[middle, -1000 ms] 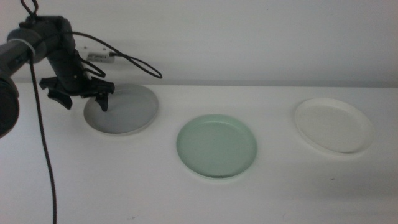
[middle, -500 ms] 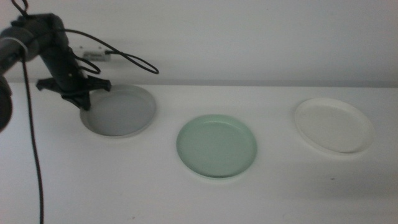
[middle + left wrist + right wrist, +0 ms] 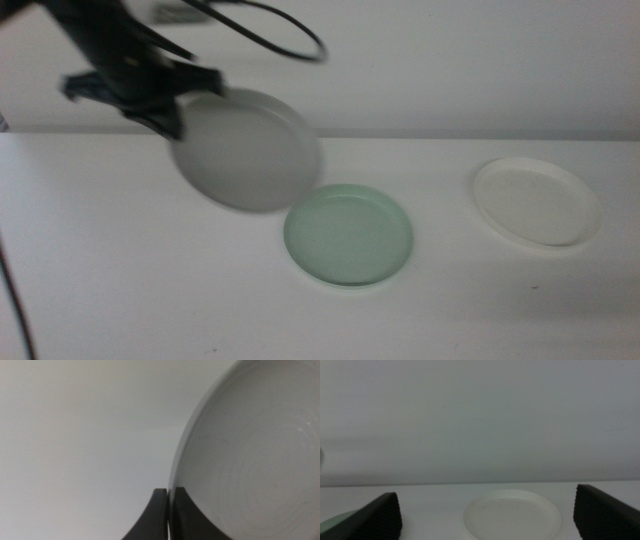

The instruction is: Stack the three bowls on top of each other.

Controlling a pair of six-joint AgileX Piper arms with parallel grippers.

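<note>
Lifted off the table since the earlier frame, the grey bowl (image 3: 246,150) now hangs tilted, its face toward the camera, low edge just above the mint bowl (image 3: 349,235). My left pincer (image 3: 170,112) clamps its upper-left rim. My right pincer (image 3: 485,515) waits open, facing the white bowl (image 3: 537,201).

White table (image 3: 120,290) carries two bowls. Pale mint green bowl (image 3: 349,235) lies flat just below and beside the raised left gripper (image 3: 170,122). White bowl (image 3: 537,201) lies well apart from that gripper, beyond the green one.
</note>
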